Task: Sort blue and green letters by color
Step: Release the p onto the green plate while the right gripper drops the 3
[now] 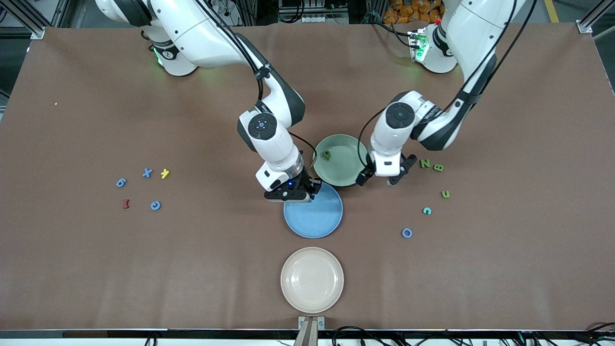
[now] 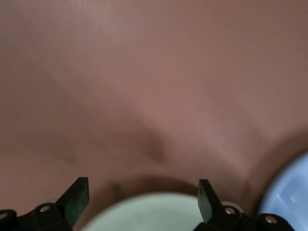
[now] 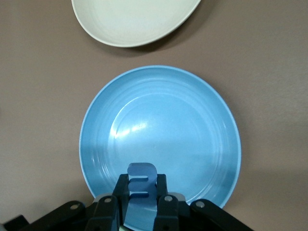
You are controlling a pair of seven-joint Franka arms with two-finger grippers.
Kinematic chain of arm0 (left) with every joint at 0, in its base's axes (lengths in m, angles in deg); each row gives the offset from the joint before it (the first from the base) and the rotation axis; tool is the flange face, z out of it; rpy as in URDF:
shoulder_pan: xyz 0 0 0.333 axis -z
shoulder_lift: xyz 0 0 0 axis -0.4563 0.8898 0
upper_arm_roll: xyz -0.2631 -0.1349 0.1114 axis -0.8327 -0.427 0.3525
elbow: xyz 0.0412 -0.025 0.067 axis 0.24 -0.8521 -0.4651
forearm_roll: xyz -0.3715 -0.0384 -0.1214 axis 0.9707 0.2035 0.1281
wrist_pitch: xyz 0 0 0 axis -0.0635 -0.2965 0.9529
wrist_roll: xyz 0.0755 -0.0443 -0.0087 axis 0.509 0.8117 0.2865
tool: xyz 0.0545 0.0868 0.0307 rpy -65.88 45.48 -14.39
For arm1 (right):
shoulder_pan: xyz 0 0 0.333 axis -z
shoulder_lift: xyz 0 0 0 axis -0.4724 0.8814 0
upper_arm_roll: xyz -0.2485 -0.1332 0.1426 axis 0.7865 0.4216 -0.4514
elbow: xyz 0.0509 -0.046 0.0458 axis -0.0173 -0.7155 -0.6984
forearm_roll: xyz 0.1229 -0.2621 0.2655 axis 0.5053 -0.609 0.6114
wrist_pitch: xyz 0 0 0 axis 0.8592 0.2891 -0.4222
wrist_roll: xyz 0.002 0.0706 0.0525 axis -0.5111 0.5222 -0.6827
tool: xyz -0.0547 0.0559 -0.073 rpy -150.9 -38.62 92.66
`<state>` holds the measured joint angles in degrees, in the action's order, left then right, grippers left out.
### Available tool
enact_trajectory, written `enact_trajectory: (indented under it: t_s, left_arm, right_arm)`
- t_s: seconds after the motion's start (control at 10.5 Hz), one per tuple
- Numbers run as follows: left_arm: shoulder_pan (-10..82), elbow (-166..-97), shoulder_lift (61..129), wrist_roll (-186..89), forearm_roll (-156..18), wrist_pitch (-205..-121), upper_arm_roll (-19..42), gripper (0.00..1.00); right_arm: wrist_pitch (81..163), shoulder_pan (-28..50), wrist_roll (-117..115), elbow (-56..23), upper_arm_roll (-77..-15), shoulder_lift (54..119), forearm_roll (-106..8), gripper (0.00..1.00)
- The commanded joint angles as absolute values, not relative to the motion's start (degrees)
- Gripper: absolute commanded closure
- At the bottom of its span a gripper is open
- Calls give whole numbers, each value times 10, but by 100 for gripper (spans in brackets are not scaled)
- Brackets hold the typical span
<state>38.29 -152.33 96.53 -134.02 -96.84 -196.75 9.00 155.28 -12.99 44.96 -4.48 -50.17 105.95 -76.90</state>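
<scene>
My right gripper (image 1: 294,194) is over the blue plate's (image 1: 317,218) rim, shut on a blue E (image 3: 142,180), as the right wrist view (image 3: 142,192) shows. My left gripper (image 1: 382,179) is open and empty beside the green plate (image 1: 346,168), which holds a green P (image 1: 326,154). Blue 6 (image 1: 121,182), X (image 1: 147,173) and G (image 1: 155,205) lie toward the right arm's end. Green N (image 1: 424,163), B (image 1: 438,167) and U (image 1: 445,194) lie toward the left arm's end. The left wrist view shows open fingers (image 2: 77,197) over the green plate's rim (image 2: 154,214).
A cream plate (image 1: 312,279) sits nearer the front camera than the blue plate. A yellow piece (image 1: 165,173) and a dark red I (image 1: 126,203) lie among the blue letters. A teal C (image 1: 426,210) and a blue O (image 1: 407,233) lie near the green letters.
</scene>
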Motion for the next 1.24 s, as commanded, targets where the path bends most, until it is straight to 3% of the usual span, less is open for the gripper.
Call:
enact_trajectory:
  t_s: [0.0,0.29,0.76,1.14]
  left_arm:
    - [362,-1557,946,-1275,-985,-1964,87,0]
    - [314,-1611,916,-1164,-986,-1970,84,0]
    - [243,-1709,871,-999,-991,-2056,82,0]
    - [206,-1728,880,-911,-1004,-2059,83,0]
  right_arm:
    - [1550,-137,451,-22,-492,1076,-771,0]
    - [1520,-122,433,-21,-487,1070,-778,0]
    - [1330,-48,277,-20,-465,1012,-778,0]
    - [1198,-27,152,-20,-359,989,-782,0]
